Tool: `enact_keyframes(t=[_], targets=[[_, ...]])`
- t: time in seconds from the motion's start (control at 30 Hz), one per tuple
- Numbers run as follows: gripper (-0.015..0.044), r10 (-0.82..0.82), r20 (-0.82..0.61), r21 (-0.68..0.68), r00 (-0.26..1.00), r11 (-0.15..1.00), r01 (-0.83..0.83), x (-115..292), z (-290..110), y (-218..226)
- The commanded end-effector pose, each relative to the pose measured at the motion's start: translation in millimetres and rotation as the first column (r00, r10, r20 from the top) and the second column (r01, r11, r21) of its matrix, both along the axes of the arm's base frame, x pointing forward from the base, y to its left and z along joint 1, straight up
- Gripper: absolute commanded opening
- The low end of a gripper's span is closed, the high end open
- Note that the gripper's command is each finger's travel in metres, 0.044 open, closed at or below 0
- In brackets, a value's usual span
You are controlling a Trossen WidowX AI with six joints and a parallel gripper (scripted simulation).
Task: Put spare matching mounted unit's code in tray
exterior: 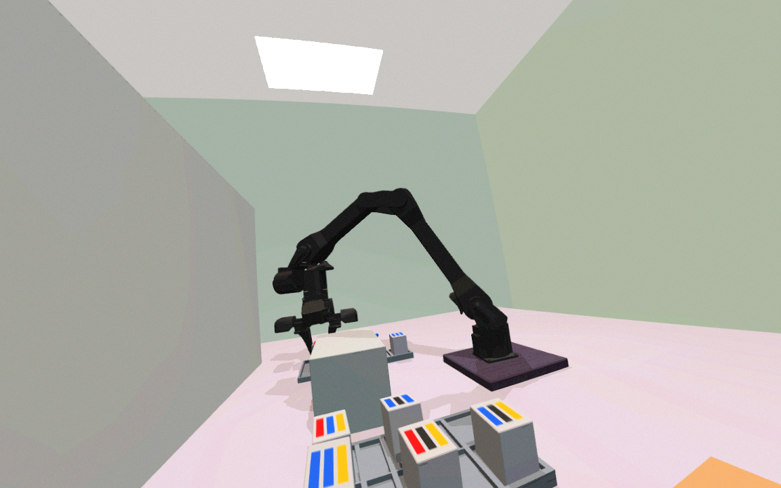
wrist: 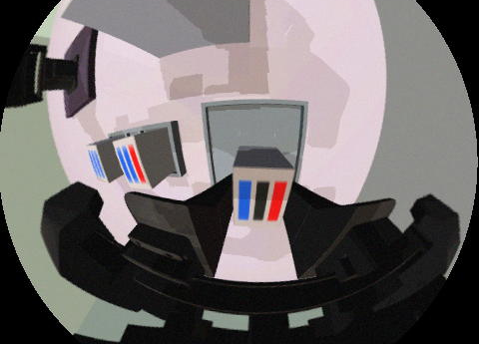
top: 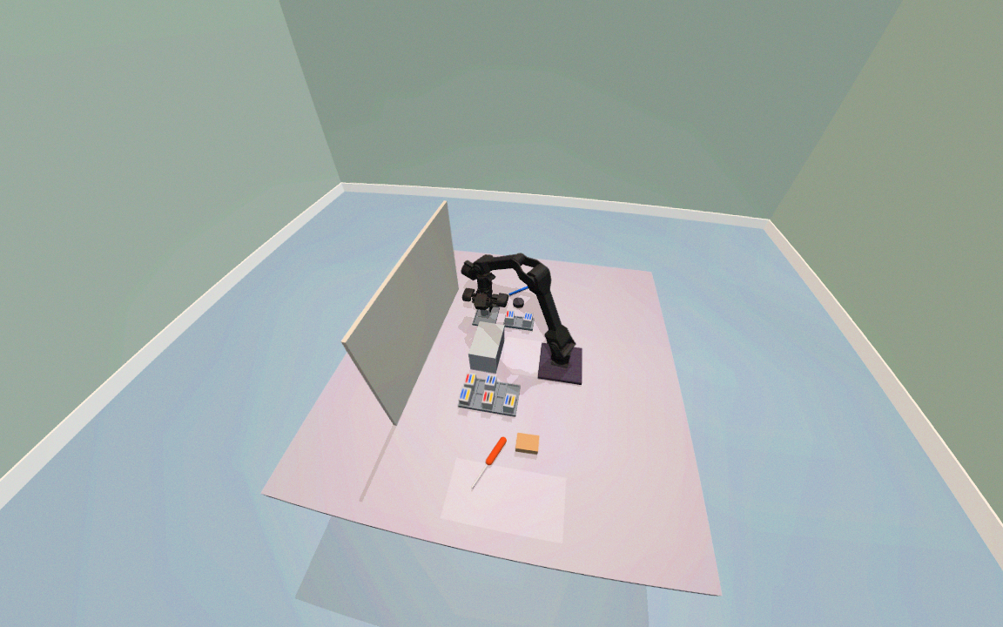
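My gripper is shut on a small grey spare with blue, black and red stripes. It holds the spare upright, low over the grey tray; I cannot tell whether the spare touches the tray floor. The mounted unit, a plain grey box, stands just in front of the tray and hides most of the held spare in the exterior view. Its back face is not visible.
A small rack with two spares sits beside the tray. A larger rack of several spares lies in front of the unit. A tall grey panel stands to the left. A screwdriver and an orange block lie farther forward.
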State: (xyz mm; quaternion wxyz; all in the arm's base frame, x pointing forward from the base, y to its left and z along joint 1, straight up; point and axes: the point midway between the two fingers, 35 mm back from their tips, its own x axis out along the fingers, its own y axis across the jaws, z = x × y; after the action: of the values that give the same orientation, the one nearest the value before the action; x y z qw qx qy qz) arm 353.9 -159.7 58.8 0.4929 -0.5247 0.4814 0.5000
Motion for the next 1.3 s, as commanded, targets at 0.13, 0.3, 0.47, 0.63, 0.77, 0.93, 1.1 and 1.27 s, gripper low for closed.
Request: enact_keyframes(t=[0.13,0.3,0.47,0.63,0.77,0.93,1.1,1.27], targets=[[0.0026,0.0,0.0,0.0,1.0,1.0,0.0,-0.6,-2.7,0.3],[0.0157,0.0,0.0,0.0,1.0,1.0,0.0,-0.6,-2.7,0.3],[0.0289,0.0,0.0,0.0,1.0,1.0,0.0,-0.6,-2.7,0.3],[0.042,0.0,0.0,0.0,1.0,1.0,0.0,-0.6,-2.7,0.3],[0.044,0.001,0.0,0.001,1.0,1.0,-0.001,1.4,16.2,-0.7],[0.044,0.003,-0.001,0.004,1.0,1.0,-0.003,-1.7,84.8,0.6],[0.044,0.004,-0.002,0.005,1.0,1.0,-0.004,-5.3,103.9,2.2],[0.044,-0.002,0.007,-0.003,1.0,1.0,0.002,-3.5,99.0,0.8]])
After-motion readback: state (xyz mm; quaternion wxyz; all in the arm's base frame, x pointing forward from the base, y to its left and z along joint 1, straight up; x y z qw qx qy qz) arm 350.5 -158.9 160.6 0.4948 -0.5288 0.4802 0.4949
